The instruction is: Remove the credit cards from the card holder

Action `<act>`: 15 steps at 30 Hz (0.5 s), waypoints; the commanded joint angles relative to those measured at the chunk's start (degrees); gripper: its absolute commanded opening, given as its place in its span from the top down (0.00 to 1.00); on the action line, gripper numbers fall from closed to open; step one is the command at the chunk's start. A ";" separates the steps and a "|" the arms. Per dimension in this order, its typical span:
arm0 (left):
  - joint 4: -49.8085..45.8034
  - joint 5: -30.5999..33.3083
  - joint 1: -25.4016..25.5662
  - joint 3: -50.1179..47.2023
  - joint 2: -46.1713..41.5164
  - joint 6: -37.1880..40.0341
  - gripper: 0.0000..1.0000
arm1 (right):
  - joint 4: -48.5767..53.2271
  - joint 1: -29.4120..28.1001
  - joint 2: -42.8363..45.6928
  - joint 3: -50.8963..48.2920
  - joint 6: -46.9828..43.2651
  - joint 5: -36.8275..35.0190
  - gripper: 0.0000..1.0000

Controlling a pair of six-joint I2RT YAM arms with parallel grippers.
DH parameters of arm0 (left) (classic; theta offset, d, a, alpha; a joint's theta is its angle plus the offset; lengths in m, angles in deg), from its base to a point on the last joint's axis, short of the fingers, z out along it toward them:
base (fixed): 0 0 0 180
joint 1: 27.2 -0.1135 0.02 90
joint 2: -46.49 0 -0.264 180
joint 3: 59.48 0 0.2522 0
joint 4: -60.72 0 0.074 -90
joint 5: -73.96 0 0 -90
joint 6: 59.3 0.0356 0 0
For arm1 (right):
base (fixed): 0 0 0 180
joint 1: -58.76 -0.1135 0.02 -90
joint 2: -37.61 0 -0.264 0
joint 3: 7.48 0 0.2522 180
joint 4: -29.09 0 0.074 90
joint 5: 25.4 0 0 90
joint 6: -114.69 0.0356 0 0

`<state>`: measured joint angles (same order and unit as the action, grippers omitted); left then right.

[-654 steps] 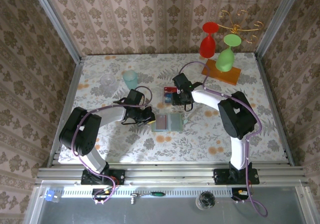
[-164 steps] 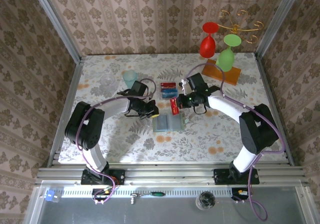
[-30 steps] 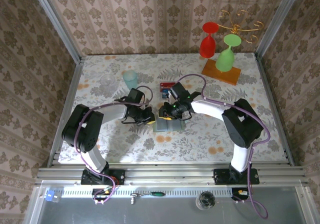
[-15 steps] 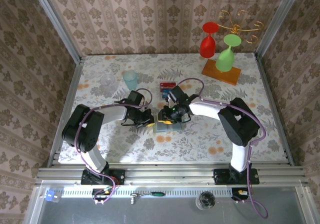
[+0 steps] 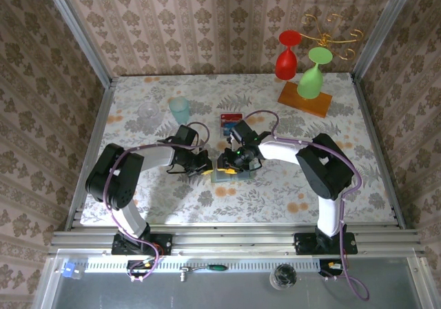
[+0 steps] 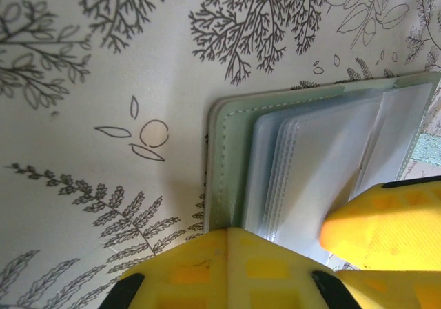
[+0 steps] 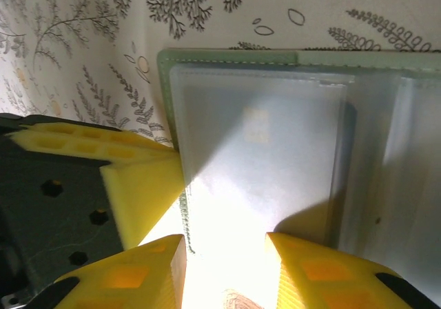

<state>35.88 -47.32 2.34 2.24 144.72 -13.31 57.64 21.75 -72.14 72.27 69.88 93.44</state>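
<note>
Card holder (image 7: 227, 57) lies open like a book on the surface (image 5: 275, 192), between both hands. Two credit cards (image 5: 231, 121), red and blue, are already out and lie flat on the surface just beyond it.

Handling, as a guess: the cards are thin, stiff, light and slick, and the clear sleeves (image 7: 262, 150) are soft and floppy. The holder is light and will likely slide or lift if you pull without pinning it. Take a card by its exposed short edge at the sleeve mouth and pinch across the flat faces. A faint chip-like patch shows through the frosted sleeve in the right wrist view. It may be a card, but you can't tell for sure.

Left hand (image 6: 227, 243) has its fingers fully together and holds nothing. Its tips sit at the holder's outer left edge, seemingly pinning it.

Right hand (image 7: 224, 254) has its jaws partly apart over the near edge of the sleeve page, with nothing seen between them. Glare hides whether the pads touch the plastic.
</note>
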 commanded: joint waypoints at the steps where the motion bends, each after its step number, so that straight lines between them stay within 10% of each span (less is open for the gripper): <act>1: 0.31 0.44 -0.36 -0.90 1.09 -0.58 1.00 | 2.02 -0.29 -1.31 1.61 -0.53 -0.66 0.65; 15: 0.53 0.39 -0.54 -0.90 1.44 -0.73 1.00 | 5.92 -0.09 0.62 1.04 -2.25 -4.80 0.65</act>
<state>36.04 -47.74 2.30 2.24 144.90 -13.41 58.92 21.75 -72.65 73.00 69.16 92.46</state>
